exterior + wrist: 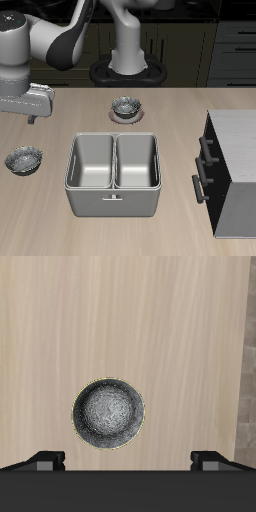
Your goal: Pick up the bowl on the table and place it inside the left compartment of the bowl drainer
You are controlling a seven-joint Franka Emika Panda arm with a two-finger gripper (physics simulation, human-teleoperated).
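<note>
Seen from the exterior view only: the bowl drainer at lower centre of frame, both square basins bare, small handle on its front wall; a smaller dark bowl on a pinkish saucer just above the drainer, apart from it; a dark cabinet with a grey top at the right edge of frame. The bowl sits on the table at middle left of that frame, well apart from the drainer, upright. The gripper hangs above it at upper left, not touching.

Seen from the wrist view only: the bowl straight from above, mottled and glinting inside, thin pale rim, flat on wood. Two dark fingertips spread wide, nothing held between them. No writing, brand or label readable in either view.
</note>
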